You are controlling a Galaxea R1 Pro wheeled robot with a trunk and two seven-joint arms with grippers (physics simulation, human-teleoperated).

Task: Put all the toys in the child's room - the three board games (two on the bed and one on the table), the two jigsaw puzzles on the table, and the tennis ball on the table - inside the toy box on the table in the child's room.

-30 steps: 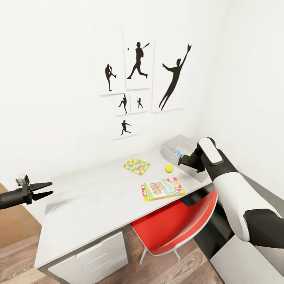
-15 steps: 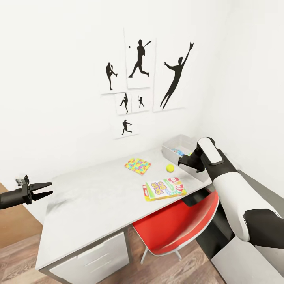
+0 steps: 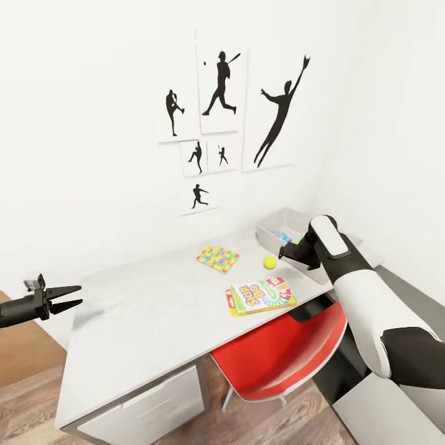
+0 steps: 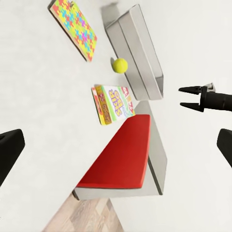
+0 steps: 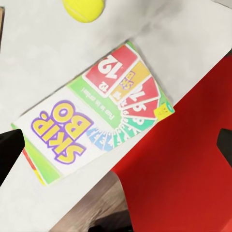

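**Camera drifting, hands idle over the toys**

While the whole head picture is sliding slightly compared with a second ago, the toys themselves are not moving on the surface (image 3: 154, 321); that reads as the robot shifting its stance, not progress on the task. The right gripper (image 3: 285, 252) is hanging just beside the tennis ball (image 3: 269, 262) and above the board game (image 3: 261, 296), its fingers spread wide and holding nothing, judging by the wrist view. The left gripper (image 3: 69, 296) is hovering well apart from everything, off the far end of the surface, its pointed fingers parted and empty.

The ball is a fuzzy yellow sphere, likely to roll. The board game is a flat glossy card box printed "Skip-Bo", lying near the red chair (image 3: 278, 352). The jigsaw puzzle (image 3: 217, 258) is a thin, bright, multicoloured slab. Beyond the right fingers, the toy box (image 3: 272, 224) is an open grey bin with something colourful already inside.
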